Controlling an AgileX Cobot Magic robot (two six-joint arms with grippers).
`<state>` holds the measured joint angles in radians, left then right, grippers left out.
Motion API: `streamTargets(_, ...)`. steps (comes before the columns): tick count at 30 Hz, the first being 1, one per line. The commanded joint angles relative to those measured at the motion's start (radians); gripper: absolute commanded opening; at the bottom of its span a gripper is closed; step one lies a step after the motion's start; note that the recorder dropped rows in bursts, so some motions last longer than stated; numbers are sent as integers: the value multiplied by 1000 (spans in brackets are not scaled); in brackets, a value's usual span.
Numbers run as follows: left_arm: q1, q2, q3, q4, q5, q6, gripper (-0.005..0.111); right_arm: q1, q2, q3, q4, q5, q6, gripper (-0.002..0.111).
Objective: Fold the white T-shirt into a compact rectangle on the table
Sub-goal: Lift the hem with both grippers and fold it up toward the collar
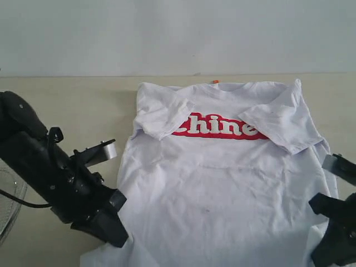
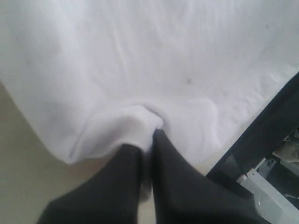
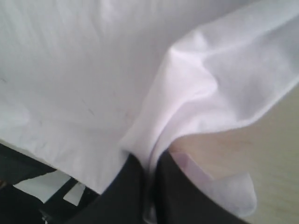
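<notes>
The white T-shirt [image 1: 222, 183] lies face up on the table [image 1: 67, 105], red banner across the chest and both sleeves folded inward over it. A small orange tag [image 1: 215, 82] shows at the collar. My left gripper [image 1: 114, 236] sits at the shirt's lower left hem, shut on a pinched fold of the white T-shirt [image 2: 140, 123]; the left gripper [image 2: 148, 142] has cloth running between its black fingers [image 2: 177, 177]. My right gripper [image 1: 328, 250] is at the lower right hem. The right gripper [image 3: 150, 163] is shut on a raised ridge of the white T-shirt [image 3: 187, 93].
A round wire-mesh basket [image 1: 8, 200] pokes in at the left edge behind the left arm. Bare tabletop lies left of the shirt and along the far edge below the pale wall [image 1: 178, 33]. The table's front edge and a dark frame [image 2: 266, 140] are close to both grippers.
</notes>
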<state>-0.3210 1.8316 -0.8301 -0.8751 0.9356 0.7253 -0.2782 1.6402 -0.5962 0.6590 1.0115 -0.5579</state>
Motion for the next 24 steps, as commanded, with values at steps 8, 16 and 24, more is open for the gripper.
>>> streamTargets(8, 3, -9, -112, 5, -4, -32, 5, -1, -3, -123, 119, -1, -34, 0)
streamTargets(16, 45, -9, -233, 27, -1, -80, 5, -1, -3, -239, 144, -12, -13, 0)
streamTargets(24, 91, -2, -367, 27, -5, -105, 5, -1, 6, -356, 144, -62, 31, 0)
